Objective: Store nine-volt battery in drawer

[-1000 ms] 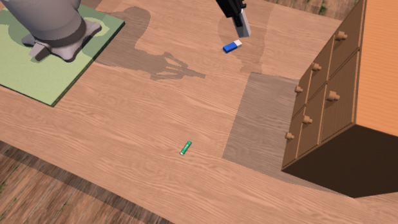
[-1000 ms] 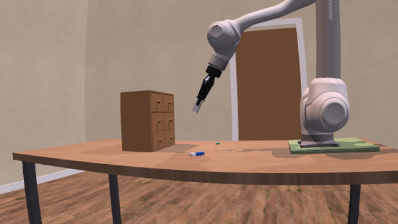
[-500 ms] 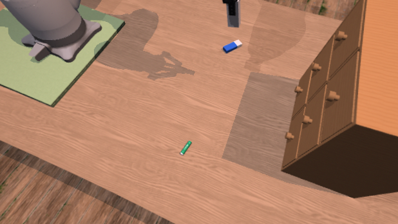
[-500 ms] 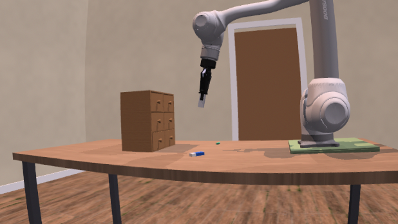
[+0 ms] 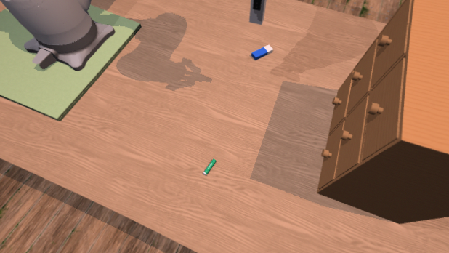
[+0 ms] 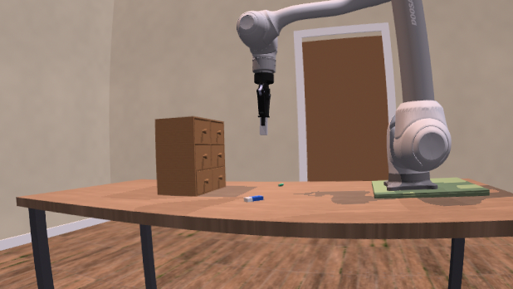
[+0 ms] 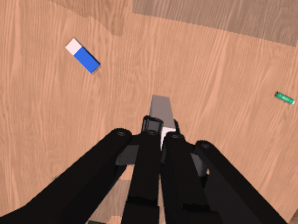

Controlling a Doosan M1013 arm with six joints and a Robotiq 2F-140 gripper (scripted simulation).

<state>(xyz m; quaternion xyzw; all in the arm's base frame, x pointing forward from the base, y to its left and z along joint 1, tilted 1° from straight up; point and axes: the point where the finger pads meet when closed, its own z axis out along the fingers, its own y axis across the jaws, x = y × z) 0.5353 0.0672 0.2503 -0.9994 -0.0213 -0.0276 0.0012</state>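
Note:
The small wooden chest (image 5: 367, 105) stands at the right of the table, and all of its drawers look pushed in. It also shows in the exterior view (image 6: 191, 155). The left drawer of the bottom row (image 5: 338, 109) has its knob flush with the others. My gripper (image 6: 263, 129) hangs high above the table, pointing down, well clear of the chest. It is shut and I see nothing between its grey pads (image 7: 161, 112). Only its tip shows in the top view (image 5: 257, 16). I see no nine-volt battery in any view.
A blue and white eraser (image 5: 262, 52) lies on the table below the gripper. A small green cylinder (image 5: 209, 166) lies nearer the table's front edge. The arm's base (image 5: 62, 33) stands on a green mat (image 5: 47, 83) at the left.

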